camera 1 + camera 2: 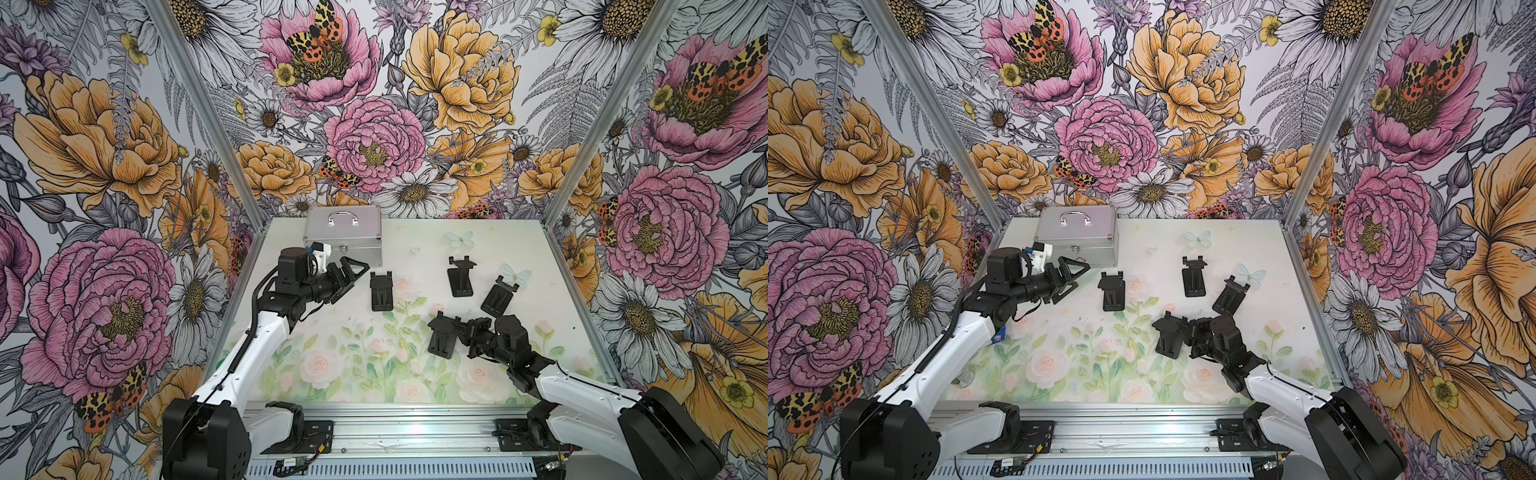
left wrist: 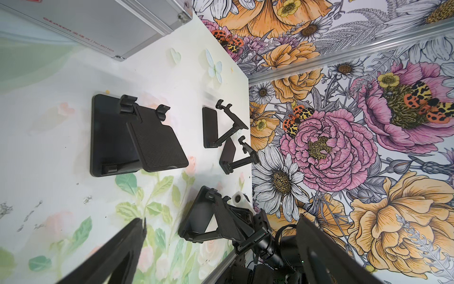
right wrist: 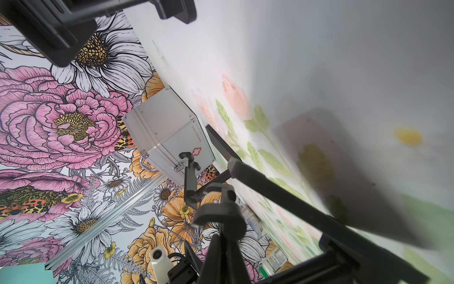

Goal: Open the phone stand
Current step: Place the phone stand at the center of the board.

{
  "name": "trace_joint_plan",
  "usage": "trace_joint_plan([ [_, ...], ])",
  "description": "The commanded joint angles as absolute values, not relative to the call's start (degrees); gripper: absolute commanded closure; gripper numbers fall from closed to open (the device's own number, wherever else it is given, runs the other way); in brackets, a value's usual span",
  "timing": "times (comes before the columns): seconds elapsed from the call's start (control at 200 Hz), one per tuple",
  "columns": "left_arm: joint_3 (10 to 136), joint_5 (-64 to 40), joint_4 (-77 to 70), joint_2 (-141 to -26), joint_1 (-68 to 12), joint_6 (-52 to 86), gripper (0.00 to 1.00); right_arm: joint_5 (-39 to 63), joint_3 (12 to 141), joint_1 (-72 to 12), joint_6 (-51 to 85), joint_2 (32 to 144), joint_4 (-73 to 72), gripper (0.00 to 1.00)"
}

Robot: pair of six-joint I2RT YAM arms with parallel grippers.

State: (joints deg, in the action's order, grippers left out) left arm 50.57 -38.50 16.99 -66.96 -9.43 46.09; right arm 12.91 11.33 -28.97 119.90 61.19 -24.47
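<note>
Our right gripper (image 1: 459,327) is pinched thin on the top plate of the phone stand (image 1: 440,337). The stand sits on the tabletop (image 1: 365,374), well in front of the silver case (image 1: 343,235) and off to its right. In the left wrist view the plate is tilted up off its base on the hinge arm. We judge the opening nearly done, so we should follow the hinge's arc rather than pull straight, or the light base may skid. We should release only once the base lies flat. Our left gripper (image 1: 351,282) hangs spread wide just in front of the case, touching nothing, and could pin the base if needed.
</note>
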Motion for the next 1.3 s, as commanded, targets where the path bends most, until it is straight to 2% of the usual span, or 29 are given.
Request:
trace_joint_plan([
  [0.0, 51.5, -38.1, 17.4, -67.0, -10.0, 44.6, 0.01, 11.0, 10.2, -29.5, 136.7, 59.9, -23.0, 0.85],
  [0.175, 51.4, -38.2, 17.4, -66.8, -10.1, 44.5, 0.01, 8.9, 8.9, -29.4, 136.4, 57.3, -21.3, 0.76],
  [0.27, 51.1, -38.3, 17.4, -66.8, -10.2, 44.4, 0.01, 8.3, 8.6, -29.5, 136.1, 54.9, -18.8, 0.75],
  [0.355, 51.1, -38.4, 17.4, -66.7, -10.3, 44.3, 0.01, 7.4, 8.2, -29.5, 136.0, 51.7, -15.5, 0.67],
  [0.38, 51.0, -38.3, 17.4, -66.8, -10.3, 44.3, 0.01, 6.9, 7.9, -29.4, 136.1, 50.4, -14.6, 0.64],
  [0.435, 51.1, -38.3, 17.4, -66.9, -10.5, 44.2, 0.01, 6.2, 7.5, -29.5, 136.3, 47.1, -11.4, 0.49],
  [0.505, 51.2, -38.3, 17.4, -67.1, -10.5, 44.2, 0.01, 4.9, 7.5, -29.4, 136.3, 41.4, -5.3, 0.41],
  [0.625, 51.9, -38.2, 17.4, -67.1, -10.6, 44.3, 0.01, 1.6, 8.5, -29.3, 136.2, 28.5, 9.1, 0.22],
  [0.695, 52.2, -38.0, 17.4, -67.0, -10.7, 44.6, 0.01, 0.0, 9.0, -29.1, 136.0, 20.5, 18.0, 0.02],
  [0.81, 52.9, -36.8, 17.9, -66.6, -11.1, 44.5, 0.01, -2.0, 11.1, -28.8, 133.2, 9.8, 31.2, 0.01],
  [0.891, 54.9, -33.9, 21.8, -66.3, -11.2, 41.9, 0.01, -3.2, 14.2, -28.2, 127.4, 6.3, 37.7, 0.01],
  [1.006, 59.1, -27.0, 28.8, -66.5, -12.2, 35.9, 0.01, -3.2, 21.4, -27.4, 111.8, 10.5, 40.1, 0.01],
  [1.141, 63.2, -14.9, 34.3, -66.6, -15.4, 28.7, 0.01, -3.7, 42.0, -27.3, 80.6, 29.7, 46.4, 0.01],
  [1.206, 63.1, -9.3, 34.6, -66.2, -16.5, 26.6, 0.01, -9.7, 54.5, -28.9, 65.7, 40.1, 52.6, 0.01],
  [1.296, 62.4, -0.3, 34.5, -66.0, -17.9, 23.9, 0.01, -21.9, 66.3, -30.2, 50.6, 47.1, 54.7, 0.01],
])
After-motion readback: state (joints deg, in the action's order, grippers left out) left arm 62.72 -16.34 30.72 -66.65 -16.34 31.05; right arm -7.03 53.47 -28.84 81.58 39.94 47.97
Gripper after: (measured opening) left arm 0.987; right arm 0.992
